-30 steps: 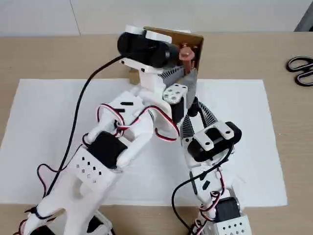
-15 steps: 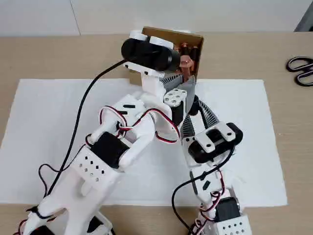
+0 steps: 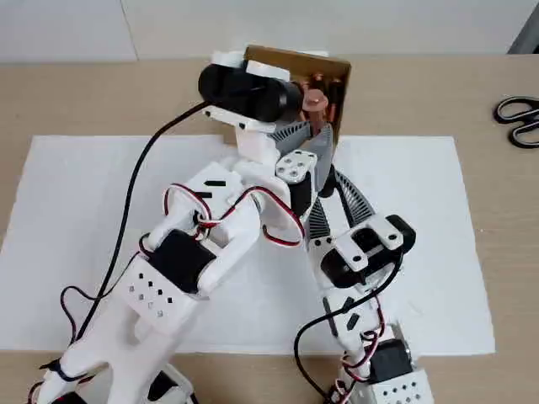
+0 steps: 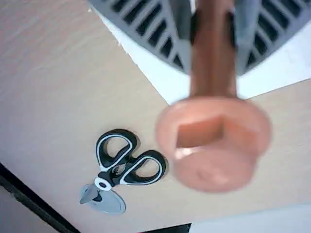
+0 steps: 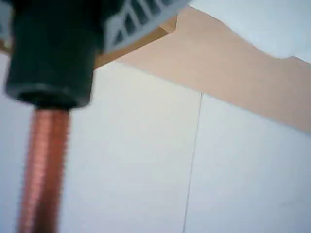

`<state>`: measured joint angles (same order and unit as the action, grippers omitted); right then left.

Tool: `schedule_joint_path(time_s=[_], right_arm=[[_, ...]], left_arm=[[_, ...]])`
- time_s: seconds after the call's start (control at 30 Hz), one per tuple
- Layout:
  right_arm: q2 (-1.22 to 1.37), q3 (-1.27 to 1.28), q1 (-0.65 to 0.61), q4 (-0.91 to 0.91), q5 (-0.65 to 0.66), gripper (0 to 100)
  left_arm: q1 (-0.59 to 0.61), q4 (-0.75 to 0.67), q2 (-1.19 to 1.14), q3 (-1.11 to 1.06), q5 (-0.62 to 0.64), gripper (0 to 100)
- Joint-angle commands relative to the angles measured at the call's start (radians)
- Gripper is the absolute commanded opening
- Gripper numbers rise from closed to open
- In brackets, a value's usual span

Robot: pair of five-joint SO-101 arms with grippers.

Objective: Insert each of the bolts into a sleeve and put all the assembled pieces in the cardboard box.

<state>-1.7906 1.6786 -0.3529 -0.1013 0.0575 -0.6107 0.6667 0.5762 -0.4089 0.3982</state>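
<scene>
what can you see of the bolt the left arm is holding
The bolt looks like copper-coloured plastic: a round shaft ending in a wide flanged head with a raised hexagonal top. The left end effector is shut on the shaft, the head sticking out past its grey fingers. From above it hangs in the air by the cardboard box. A same-coloured threaded shaft runs out of a black sleeve.

The bolt [image 4: 214, 141] is salmon-pink, the sleeve [image 5: 51, 53] seemingly black

I log a light wooden table [image 3: 67, 93], a white sheet [image 3: 76, 210] spread over its middle; black-handled scissors [image 3: 518, 120] lie at its right edge. Behind, a pale seamed wall [image 3: 253, 25]; even light.
</scene>
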Motion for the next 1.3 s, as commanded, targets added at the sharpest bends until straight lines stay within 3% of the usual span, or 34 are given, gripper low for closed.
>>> schedule_joint_path(time_s=[0.0, 0.23, 0.63, 0.93, 1.27], right_arm=[[-0.019, 0.005, -0.007, 0.035, 0.0, 0.6], [-0.012, 0.005, -0.004, 0.035, 0.0, 0.6], [-0.016, 0.005, -0.004, 0.035, 0.0, 0.5], [-0.019, 0.005, -0.004, 0.035, 0.0, 0.5], [-0.012, 0.005, -0.002, 0.031, 0.0, 0.5]], left_arm=[[-0.028, 0.023, 0.02, 0.03, 0.011, 1], [-0.112, 0.12, 0.021, 0.031, 0.012, 1], [-0.046, 0.126, 0.025, 0.035, 0.006, 1], [-0.029, 0.239, 0.02, 0.031, 0.006, 25], [0.077, 0.229, 0.086, 0.07, -0.087, 26]])
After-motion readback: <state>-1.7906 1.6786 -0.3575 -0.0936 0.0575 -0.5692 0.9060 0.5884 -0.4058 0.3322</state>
